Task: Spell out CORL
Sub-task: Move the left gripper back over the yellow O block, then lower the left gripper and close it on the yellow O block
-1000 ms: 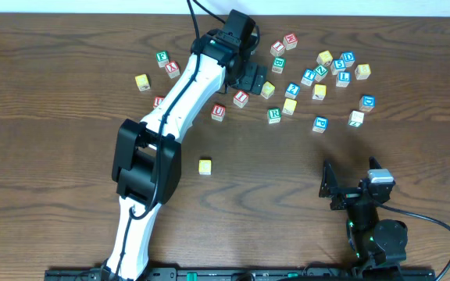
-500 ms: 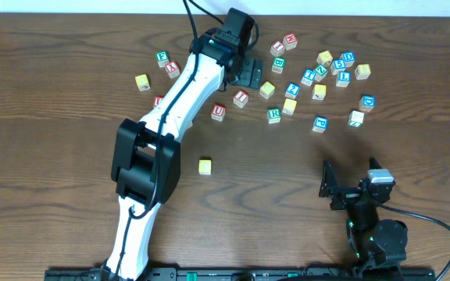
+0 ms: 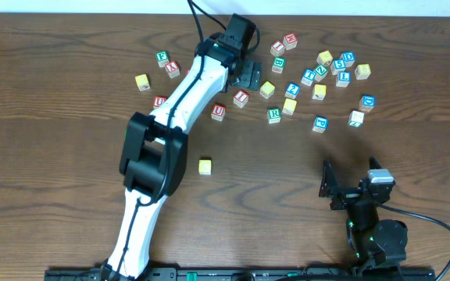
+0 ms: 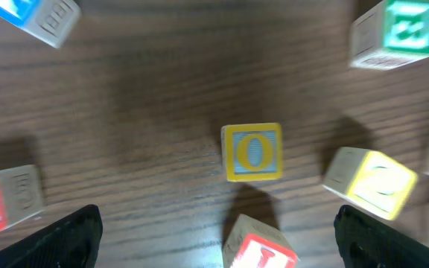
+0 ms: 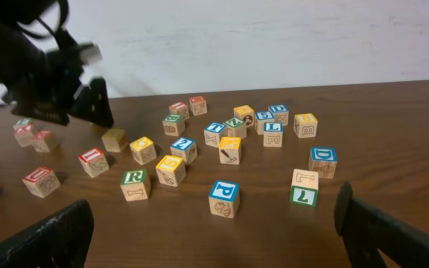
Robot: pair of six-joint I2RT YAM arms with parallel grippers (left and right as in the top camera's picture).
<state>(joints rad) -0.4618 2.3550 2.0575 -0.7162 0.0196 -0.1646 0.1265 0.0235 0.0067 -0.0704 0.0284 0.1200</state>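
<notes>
A yellow-faced O cube (image 4: 252,152) lies on the table ahead of my left gripper (image 4: 216,223), which is open and empty, with a red-lettered cube (image 4: 261,247) on the table below. In the overhead view the left gripper (image 3: 249,76) hovers at the left edge of the cube cluster, beside that yellow cube (image 3: 267,89). Another yellow cube (image 3: 205,165) sits alone at mid-table. The green R cube (image 3: 273,115) and the blue L cube (image 3: 343,79) lie in the cluster; both also show in the right wrist view: R (image 5: 135,183), L (image 5: 272,133). My right gripper (image 3: 342,190) is open and empty near the front edge.
Several other lettered cubes lie scattered across the far right of the table, among them a blue P (image 5: 223,197) and a green one (image 4: 393,31). A few more cubes (image 3: 166,64) lie left of the left arm. The back wall (image 5: 274,37) is close behind.
The left gripper has edged slightly up and left over the cluster, and the arm's elbow has shifted right. The right arm and the cubes have not moved.
</notes>
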